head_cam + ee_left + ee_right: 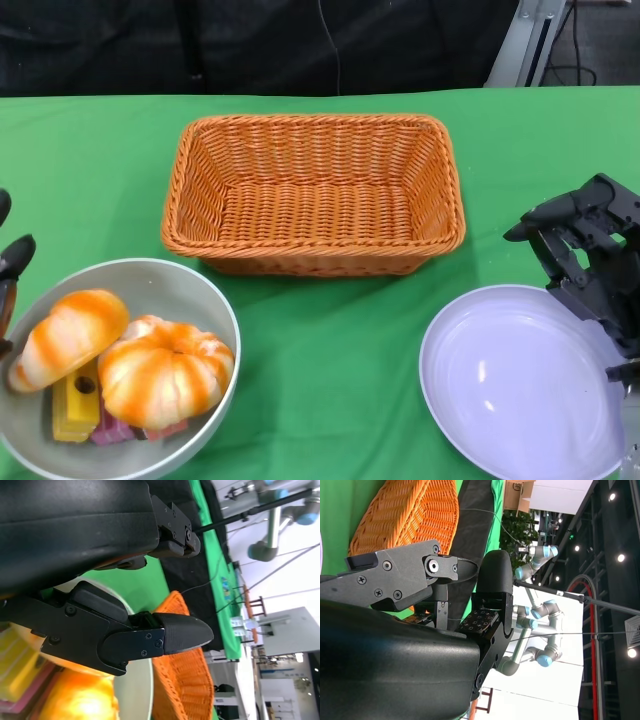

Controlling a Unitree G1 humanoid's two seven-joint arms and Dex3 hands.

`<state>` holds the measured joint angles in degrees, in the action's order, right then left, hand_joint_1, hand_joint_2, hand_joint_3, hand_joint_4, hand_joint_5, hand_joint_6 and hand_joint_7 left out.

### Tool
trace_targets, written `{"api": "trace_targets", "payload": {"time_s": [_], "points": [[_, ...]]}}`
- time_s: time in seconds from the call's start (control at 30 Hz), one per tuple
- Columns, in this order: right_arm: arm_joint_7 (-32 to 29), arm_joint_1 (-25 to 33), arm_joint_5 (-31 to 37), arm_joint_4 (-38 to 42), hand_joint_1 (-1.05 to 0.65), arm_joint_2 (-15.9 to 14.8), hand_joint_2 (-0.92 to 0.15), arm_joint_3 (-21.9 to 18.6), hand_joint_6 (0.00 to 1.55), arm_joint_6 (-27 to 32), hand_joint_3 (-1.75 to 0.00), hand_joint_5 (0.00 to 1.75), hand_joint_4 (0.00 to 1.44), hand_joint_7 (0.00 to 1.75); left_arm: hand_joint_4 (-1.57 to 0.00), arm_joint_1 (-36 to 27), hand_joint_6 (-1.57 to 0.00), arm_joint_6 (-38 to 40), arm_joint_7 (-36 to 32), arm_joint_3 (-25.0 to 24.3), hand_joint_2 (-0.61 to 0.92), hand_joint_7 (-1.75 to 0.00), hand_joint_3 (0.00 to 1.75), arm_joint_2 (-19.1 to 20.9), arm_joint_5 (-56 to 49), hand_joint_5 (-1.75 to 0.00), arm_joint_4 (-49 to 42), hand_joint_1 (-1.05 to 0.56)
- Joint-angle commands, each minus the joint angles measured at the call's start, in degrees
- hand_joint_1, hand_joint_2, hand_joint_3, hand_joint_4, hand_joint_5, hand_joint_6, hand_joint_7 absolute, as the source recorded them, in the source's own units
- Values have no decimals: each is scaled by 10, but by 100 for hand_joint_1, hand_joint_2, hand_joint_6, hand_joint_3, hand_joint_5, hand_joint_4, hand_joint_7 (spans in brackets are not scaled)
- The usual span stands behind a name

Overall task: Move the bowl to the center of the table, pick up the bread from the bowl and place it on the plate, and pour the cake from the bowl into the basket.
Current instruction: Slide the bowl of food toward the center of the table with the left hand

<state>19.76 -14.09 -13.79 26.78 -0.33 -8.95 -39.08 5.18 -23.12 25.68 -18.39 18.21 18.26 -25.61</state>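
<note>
**A:** What lies on the table, and where are the hands?

**B:** A green table (330,370). The grey bowl (190,290) sits at the near left corner, just beside the fingers of the left hand (12,262), which shows only as a few black fingertips at the picture's edge. I cannot tell whether they touch the rim; the left wrist view shows them spread apart with nothing between them.

**A:** What is in the bowl?

**B:** Two orange-and-white breads: a long loaf (68,337) nearest the left fingers and a round pumpkin-shaped bun (165,370) touching it on the far side. Under them lie a yellow block of cake (76,408) and some pink pieces (112,432), partly hidden.

**A:** And the right hand?

**B:** The right hand (585,255) hovers over the far edge of the lilac plate (520,385), fingers closed, holding nothing.

**A:** Anything between the two hands?

**B:** An orange wicker basket (315,195), beyond the fingers of both hands and between them, close to the bowl's far rim and near the plate.

**A:** Any writing?

**B:** A cardboard box (517,495) in the right wrist view bears print too small to read. Grey-and-blue robot arms (537,612) stand in the background.
</note>
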Motion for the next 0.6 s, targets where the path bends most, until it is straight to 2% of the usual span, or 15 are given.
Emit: {"api": "trace_targets", "payload": {"time_s": [0.03, 0.6], "points": [[-4, 4, -1, -5, -12, -4, -92, -1, 70, -7, -42, 133, 75, 107, -20, 5, -20, 4, -16, -2, 92, -1, 65, 8, -17, 0, -23, -89], [-7, 5, -1, -10, -10, -5, -92, 4, 69, -6, -43, 134, 74, 109, -25, 18, -21, 0, -15, -1, 92, -1, 62, -7, -19, -2, -72, -87]]}}
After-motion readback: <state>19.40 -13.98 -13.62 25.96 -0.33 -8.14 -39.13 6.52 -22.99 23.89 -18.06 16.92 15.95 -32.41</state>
